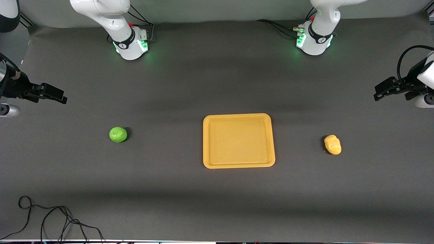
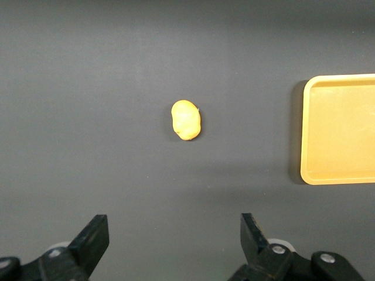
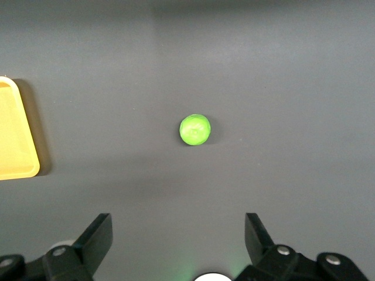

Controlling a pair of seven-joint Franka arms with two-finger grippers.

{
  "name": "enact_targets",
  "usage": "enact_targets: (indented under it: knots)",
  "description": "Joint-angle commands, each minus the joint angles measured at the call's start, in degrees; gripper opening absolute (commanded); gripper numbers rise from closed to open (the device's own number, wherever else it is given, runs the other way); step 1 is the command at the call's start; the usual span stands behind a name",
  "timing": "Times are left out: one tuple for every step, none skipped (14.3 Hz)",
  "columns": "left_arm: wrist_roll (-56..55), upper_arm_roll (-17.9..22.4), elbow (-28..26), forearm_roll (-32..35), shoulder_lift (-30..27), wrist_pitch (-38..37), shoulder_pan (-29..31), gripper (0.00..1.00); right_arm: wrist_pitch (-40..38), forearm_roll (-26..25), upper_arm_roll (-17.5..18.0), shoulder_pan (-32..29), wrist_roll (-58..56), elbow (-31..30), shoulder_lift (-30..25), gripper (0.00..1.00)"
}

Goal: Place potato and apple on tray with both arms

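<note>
Two fruits lie on the dark table, well apart, with the yellow-orange tray between them and holding nothing; the apple sits toward the right arm's end, the potato toward the left arm's end; only the front view shows all three at once, plus the green-lit bases and a loose black cable near that camera; the left gripper hangs over the table's edge, and its wrist view shows its fingers spread wide, empty, with potato and tray; the right gripper hangs likewise, fingers wide, empty; no readable writing.
</note>
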Motion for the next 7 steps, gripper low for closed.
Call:
enact_targets:
  knots:
    - [0.69, -0.02, -0.59, 0.81, -0.09, 0.38, -0.01, 1.00, -0.31, -0.44, 0.00, -0.05, 0.77, 0.25, -0.14, 1.00]
    - [0.69, -0.02, -1.20, 0.81, -0.17, 0.64, -0.01, 1.00, -0.22, -0.35, 0.00, -0.05, 0.69, 0.24, -0.06, 1.00]
    - [0.69, -0.02, -1.38, 0.81, -0.18, 0.73, -0.18, 1.00, -0.13, -0.44, 0.00, -0.05, 0.69, 0.24, 0.03, 1.00]
    - [0.69, -0.02, -1.73, 0.81, -0.18, 1.43, -0.18, 1.00, 0.04, -0.44, 0.00, 0.04, 0.69, 0.24, 0.21, 1.00]
    - [0.69, -0.02, -2.61, 0.81, -0.18, 2.22, -0.01, 1.00, 0.39, -0.61, 0.00, 0.04, 0.69, 0.42, 0.30, 1.00]
    - [0.69, -0.02, -4.18, 0.72, 0.09, 4.32, 0.17, 1.00, 1.00, -0.61, 0.00, -0.05, 0.60, 0.42, 0.56, 1.00]
    - [0.69, -0.02, -6.37, 0.72, 0.70, 7.64, 0.26, 1.00, 1.27, -0.79, 0.00, -0.13, 0.34, 0.42, 0.73, 1.00]
